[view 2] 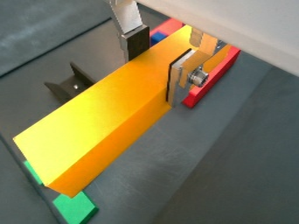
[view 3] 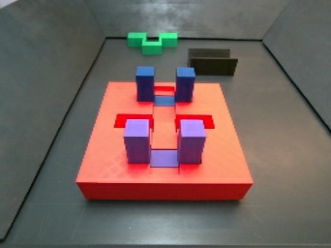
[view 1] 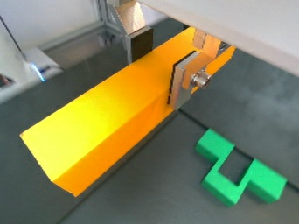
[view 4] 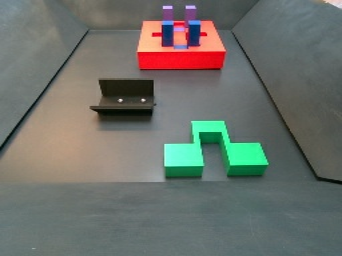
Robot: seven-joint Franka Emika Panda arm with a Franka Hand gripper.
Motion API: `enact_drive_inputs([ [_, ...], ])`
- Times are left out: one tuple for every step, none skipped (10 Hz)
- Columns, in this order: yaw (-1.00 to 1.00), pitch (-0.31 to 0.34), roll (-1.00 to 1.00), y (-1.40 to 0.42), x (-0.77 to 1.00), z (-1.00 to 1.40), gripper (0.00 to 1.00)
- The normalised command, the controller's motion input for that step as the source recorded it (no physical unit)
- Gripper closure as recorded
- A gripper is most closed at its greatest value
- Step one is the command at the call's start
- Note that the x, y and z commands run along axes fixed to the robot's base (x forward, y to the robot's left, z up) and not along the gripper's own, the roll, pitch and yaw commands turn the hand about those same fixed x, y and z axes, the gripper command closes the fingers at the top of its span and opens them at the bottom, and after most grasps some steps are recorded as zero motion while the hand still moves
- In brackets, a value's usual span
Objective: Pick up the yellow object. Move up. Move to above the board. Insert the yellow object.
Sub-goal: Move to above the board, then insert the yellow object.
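so the gripper point(view 1: 162, 54) has its silver plates clamped on both sides of the yellow object point(view 1: 111, 118), and the bar sticks out long past the fingers point(view 2: 181, 76) in both wrist views. it's up off the dark floor. a wrist view shows the green notched block point(view 1: 237, 171) down on the floor under it. another shows the fixture point(view 2: 66, 83) and a bit of the board point(view 2: 214, 74) beyond the bar. in both side views neither arm nor bar shows up. the board point(view 3: 165, 174) sits there with blue and purple blocks point(view 3: 189, 140) upright, well apart from the green block point(view 4: 209, 150).
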Motion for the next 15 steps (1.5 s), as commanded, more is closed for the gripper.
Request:
enact_drive_inputs([
  [-0.01, 0.037, -0.07, 0.0, 0.02, 0.25, 1.0],
  [-0.03, 0.135, -0.02, -1.4, 0.73, 0.2, 1.0],
  [-0.02, 0.159, 0.04, -1.4, 0.72, 0.19, 1.0],
  [0.02, 0.207, 0.09, -1.4, 0.75, 0.19, 1.0],
  [0.0, 0.211, -0.02, -1.4, 0.78, 0.19, 1.0],
  [0.01, 0.189, 0.0, -1.4, 0.79, 0.2, 1.0],
  [0.01, 0.164, 0.02, -1.4, 0.79, 0.21, 1.0],
  [0.01, 0.152, 0.0, -1.4, 0.82, 0.21, 1.0],
  [0.01, 0.146, 0.02, -1.4, 0.85, 0.22, 1.0],
  [0.01, 0.158, 0.05, -0.98, 0.63, 0.16, 1.0],
  [0.01, 0.166, 0.07, -0.59, 0.43, 0.1, 1.0],
  [0.01, 0.136, 0.05, -0.34, 0.27, 0.07, 1.0],
  [0.01, 0.09, 0.05, -0.22, 0.16, 0.05, 1.0],
  [0.0, 0.0, 0.0, -0.01, 0.0, 0.0, 1.0],
  [0.0, 0.107, 0.0, 0.0, 0.37, -0.07, 1.0],
])
